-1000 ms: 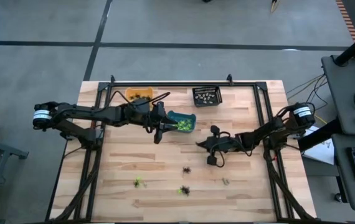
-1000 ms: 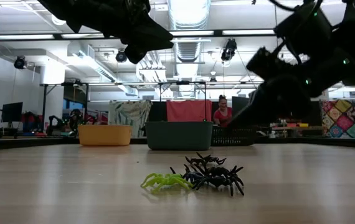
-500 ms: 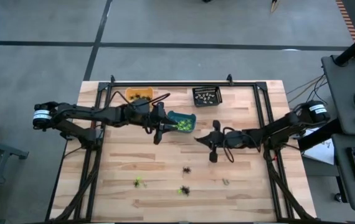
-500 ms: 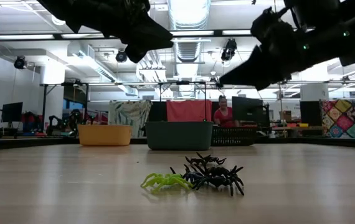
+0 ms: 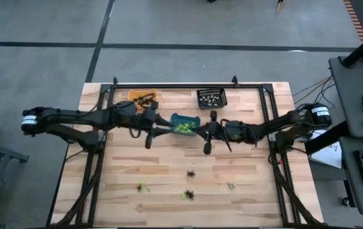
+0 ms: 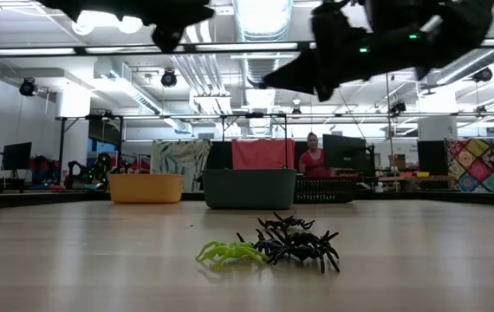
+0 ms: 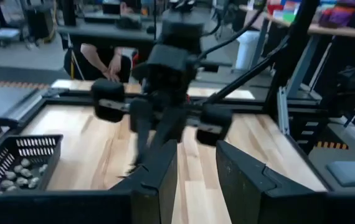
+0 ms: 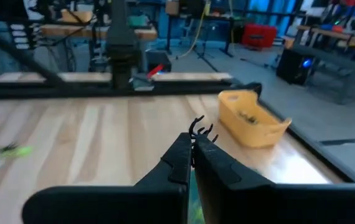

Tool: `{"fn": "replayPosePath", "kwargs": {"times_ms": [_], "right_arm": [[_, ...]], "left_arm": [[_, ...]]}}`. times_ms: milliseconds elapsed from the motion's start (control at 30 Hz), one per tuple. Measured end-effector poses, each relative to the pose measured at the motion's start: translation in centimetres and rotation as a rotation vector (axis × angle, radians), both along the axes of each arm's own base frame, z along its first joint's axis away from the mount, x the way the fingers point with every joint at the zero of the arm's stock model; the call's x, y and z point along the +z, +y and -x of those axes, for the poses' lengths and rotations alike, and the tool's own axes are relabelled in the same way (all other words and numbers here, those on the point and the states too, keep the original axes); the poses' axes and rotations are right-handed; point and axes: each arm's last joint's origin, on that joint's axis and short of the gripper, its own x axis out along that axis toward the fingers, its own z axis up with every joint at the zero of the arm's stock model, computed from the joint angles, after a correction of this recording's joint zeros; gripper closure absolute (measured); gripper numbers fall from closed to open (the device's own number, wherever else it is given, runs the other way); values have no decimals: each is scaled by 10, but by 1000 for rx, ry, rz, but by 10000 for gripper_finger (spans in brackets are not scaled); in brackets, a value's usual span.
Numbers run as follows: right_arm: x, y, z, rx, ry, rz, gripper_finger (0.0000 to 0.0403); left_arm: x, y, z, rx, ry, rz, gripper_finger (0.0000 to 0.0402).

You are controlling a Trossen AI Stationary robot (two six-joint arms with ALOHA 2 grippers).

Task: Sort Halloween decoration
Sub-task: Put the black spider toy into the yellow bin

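No readable writing shows. The right pincer (image 8: 193, 146), pressed together on a black spider (image 8: 199, 129), hangs beside the teal bin (image 5: 185, 124); left pincer (image 7: 193, 168) spread, empty; other spiders (image 5: 188, 173) lie on the tabletop (image 5: 245, 197)

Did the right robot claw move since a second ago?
Yes. In the high view the right gripper, shut on a black spider, went from the table's middle toward the teal bin and now hovers right beside it.
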Motion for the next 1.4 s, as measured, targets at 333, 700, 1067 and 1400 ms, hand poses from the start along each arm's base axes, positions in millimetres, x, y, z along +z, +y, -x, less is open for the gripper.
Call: {"fn": "replayPosePath", "kwargs": {"times_ms": [333,700,1067,1400], "right_arm": [[16,-49,-60,7,-54,27,394],[8,-126,-149,-85,-105,8,394],[-20,-186,-215,-198,19,-178,394],[-27,-199,-234,-277,186,-202,385]], "left_arm": [[4,-4,68,64,-237,1,308],[-5,-7,111,63,-360,25,308],[-10,-8,121,62,-388,29,308],[-12,-8,121,62,-365,52,308]]}}
